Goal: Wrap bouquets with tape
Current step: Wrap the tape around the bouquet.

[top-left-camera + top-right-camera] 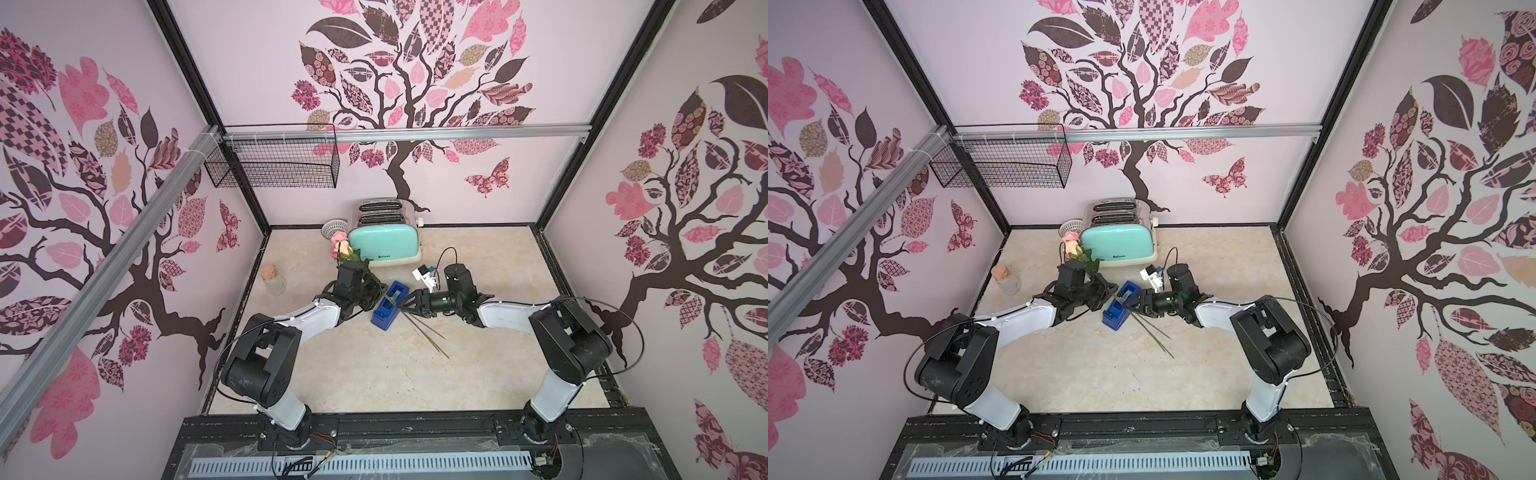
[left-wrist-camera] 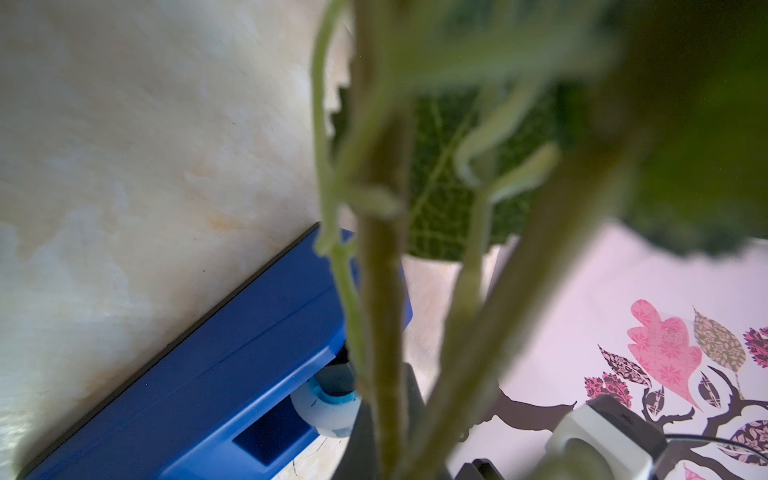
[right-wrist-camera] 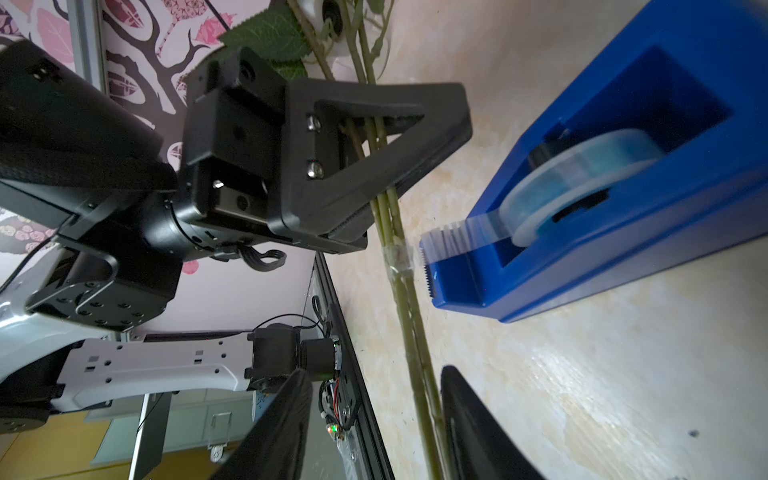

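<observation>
blue dispenser [image 3: 623,257]: tape roll [image 3: 582,178] seated inside (free end on the cutter) | left gripper [image 3: 415,158]: clamped on bouquet stems [image 3: 405,316] | right gripper [image 3: 374,424]: fingers apart, stems between

White arms [image 1: 303,318], black joints [image 1: 257,374]

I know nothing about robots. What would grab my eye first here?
Mid-table, the left arm's jaws clamp a bouquet of pink and peach roses, its long stems slanting past a blue tape dispenser. Behind stands a mint toaster, and walls printed with pink-leaved trees surround everything.
</observation>
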Robot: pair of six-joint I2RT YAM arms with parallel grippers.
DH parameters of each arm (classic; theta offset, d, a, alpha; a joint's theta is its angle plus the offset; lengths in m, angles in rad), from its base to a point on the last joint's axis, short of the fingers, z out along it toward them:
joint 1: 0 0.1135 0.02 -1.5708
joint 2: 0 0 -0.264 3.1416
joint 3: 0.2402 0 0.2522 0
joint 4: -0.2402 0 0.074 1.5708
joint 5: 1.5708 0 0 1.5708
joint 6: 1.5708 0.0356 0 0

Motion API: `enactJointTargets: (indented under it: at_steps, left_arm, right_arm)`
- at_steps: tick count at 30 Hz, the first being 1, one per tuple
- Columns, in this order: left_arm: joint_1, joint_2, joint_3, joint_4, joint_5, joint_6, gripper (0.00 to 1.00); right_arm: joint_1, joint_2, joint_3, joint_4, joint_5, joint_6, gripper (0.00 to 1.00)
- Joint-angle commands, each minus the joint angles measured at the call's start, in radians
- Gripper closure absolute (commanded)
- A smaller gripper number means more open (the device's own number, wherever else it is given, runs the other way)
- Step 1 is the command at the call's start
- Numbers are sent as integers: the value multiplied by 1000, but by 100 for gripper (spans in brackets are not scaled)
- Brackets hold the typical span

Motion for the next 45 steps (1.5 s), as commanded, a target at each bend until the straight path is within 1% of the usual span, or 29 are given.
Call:
enactJointTargets:
  at_steps: [1, 4, 7, 8, 10, 13, 15, 17, 18, 19, 20, 21, 23, 27, 30, 33, 38, 40, 42, 45]
  left_arm:
    - [3, -15, 7, 54, 13, 12, 100]
    - [3, -17, 7, 54, 13, 12, 100]
    - [3, -16, 7, 54, 15, 9, 100]
    - [3, -16, 6, 54, 15, 9, 100]
    - [3, -17, 9, 53, 17, 12, 100]
    - [3, -18, 8, 48, 13, 13, 100]
    - [3, -18, 9, 43, 8, 10, 100]
    - [5, -20, 12, 35, 1, 8, 100]
    - [6, -21, 16, 2, 0, 8, 100]
    - [8, -22, 20, -12, 0, 9, 96]
    - [9, -24, 25, -25, 0, 8, 86]
    - [10, -25, 31, -36, -1, 6, 81]
    - [11, -27, 45, -61, 4, 5, 77]
    - [13, -27, 72, -117, 18, -15, 75]
    - [14, -25, 80, -126, 44, -42, 74]
    - [14, -21, 93, -129, 67, -75, 74]
    - [14, -15, 113, -149, 97, -108, 75]
    - [14, -12, 118, -156, 101, -112, 77]
    - [14, -9, 122, -169, 106, -118, 83]
    - [14, -3, 122, -169, 110, -128, 97]
  right_arm:
    - [3, 46, 16, 40, -79, 20, 51]
    - [8, 66, 33, 45, -104, 19, 60]
    - [17, 82, 57, 25, -117, 1, 71]
    - [18, 90, 67, 6, -115, -13, 76]
    - [19, 88, 88, -71, -98, -75, 88]
    - [34, 78, 152, -277, -45, -242, 100]
    - [53, 72, 213, -446, 32, -383, 100]
    - [76, 57, 255, -560, 143, -492, 100]
    - [91, 46, 267, -597, 205, -535, 100]
    - [106, 37, 278, -625, 264, -577, 100]
    - [125, 24, 285, -655, 347, -618, 100]
    - [146, 8, 287, -667, 422, -658, 100]
    - [179, -21, 278, -661, 555, -699, 100]
    - [231, -82, 250, -619, 799, -777, 100]
    - [262, -115, 232, -580, 934, -849, 100]
    - [315, -131, 204, -521, 1060, -934, 100]
    - [390, -139, 154, -401, 1205, -1064, 100]
    - [414, -134, 143, -369, 1242, -1110, 100]
    - [434, -128, 135, -335, 1282, -1137, 100]
    - [453, -126, 128, -312, 1307, -1155, 100]
